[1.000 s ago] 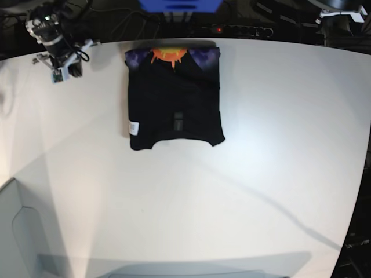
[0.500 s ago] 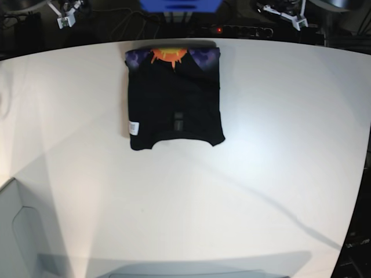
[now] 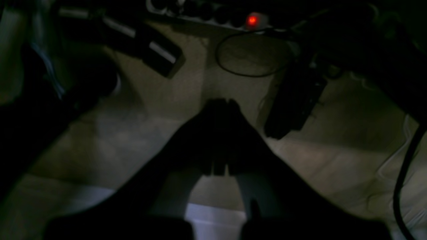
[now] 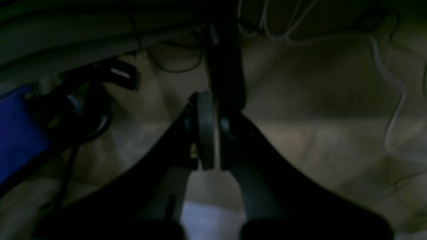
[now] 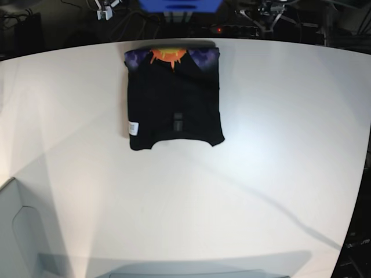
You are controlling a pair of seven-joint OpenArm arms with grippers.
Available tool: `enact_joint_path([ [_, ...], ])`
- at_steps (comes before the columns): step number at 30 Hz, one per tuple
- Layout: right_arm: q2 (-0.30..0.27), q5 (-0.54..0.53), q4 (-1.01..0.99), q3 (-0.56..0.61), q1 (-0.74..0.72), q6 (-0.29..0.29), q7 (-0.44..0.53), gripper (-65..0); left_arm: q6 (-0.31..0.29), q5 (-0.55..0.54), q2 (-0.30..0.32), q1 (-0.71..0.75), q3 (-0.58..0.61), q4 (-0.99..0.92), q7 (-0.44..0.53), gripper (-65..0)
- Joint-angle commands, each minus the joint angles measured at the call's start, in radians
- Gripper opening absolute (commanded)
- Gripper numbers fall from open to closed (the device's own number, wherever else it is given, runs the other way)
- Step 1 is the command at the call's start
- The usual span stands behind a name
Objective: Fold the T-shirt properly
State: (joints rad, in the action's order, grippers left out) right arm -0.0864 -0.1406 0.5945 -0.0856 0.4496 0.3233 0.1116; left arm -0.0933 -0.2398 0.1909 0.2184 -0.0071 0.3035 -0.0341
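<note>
Folded T-shirt (image 5: 174,98) on white table (image 5: 278,145).
Orange print at far edge; white label (image 5: 134,127) near left edge.

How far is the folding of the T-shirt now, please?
Done, it seems: the T-shirt lies as a compact folded rectangle on the white table. In hand: nothing; the left tool and right tool are shut, off the table. Left: apparently nothing.

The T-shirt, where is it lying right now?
In the base view, the T-shirt lies folded on the white table, left of centre against the far edge, just below a blue object.
</note>
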Motion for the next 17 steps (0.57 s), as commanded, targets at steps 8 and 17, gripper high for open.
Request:
enact_joint_path([
  [8, 0.029, -0.006, -0.379, 0.214, -0.193, -0.614, 0.247, -65.0, 0.002, -0.01, -0.006, -0.049, 0.123, -0.054, 0.003, -65.0],
  [17, 0.089, -0.007, -0.428, 0.355, -0.28, -0.714, 0.259, -65.0, 0.01, -0.01, -0.047, -0.05, 0.123, -0.051, 0.006, -65.0],
])
